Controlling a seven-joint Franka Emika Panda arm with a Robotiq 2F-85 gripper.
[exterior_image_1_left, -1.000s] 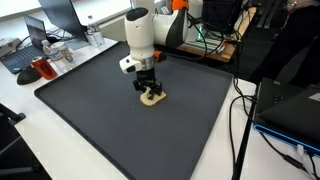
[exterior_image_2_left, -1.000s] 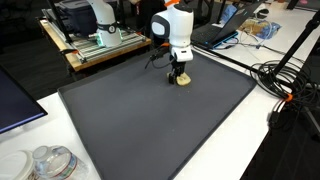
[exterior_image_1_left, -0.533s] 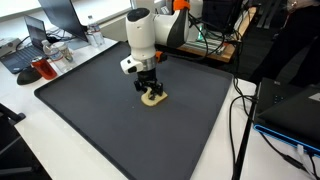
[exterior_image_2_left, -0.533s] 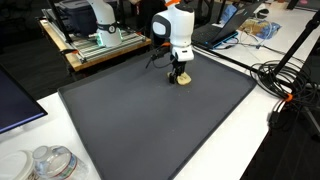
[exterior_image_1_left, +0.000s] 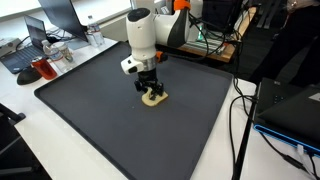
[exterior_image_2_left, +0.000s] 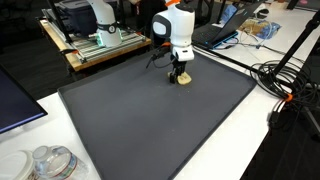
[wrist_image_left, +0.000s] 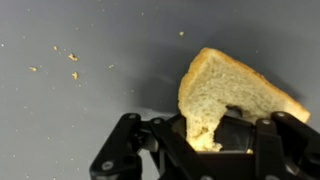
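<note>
Your gripper (exterior_image_1_left: 149, 88) stands right over the bread (exterior_image_1_left: 152, 98), which rests on the mat (exterior_image_1_left: 100, 125) near its middle. In the wrist view, crumbs (wrist_image_left: 72, 62) lie at nine o'clock from the bread.

A large dark grey mat (exterior_image_1_left: 120, 130) covers most of a white table (exterior_image_1_left: 50, 150) in both exterior views. In an exterior view, an open laptop (exterior_image_1_left: 40, 38) and a red object (exterior_image_1_left: 45, 69) sit beyond one corner of the mat, and black cables (exterior_image_1_left: 240, 110) trail along the opposite side. In an exterior view, a wooden stand (exterior_image_2_left: 100, 48) stands behind the mat, and a clear plastic container (exterior_image_2_left: 50, 163) sits near its front corner. In the wrist view, pale crumbs (wrist_image_left: 70, 65) lie scattered on the mat
</note>
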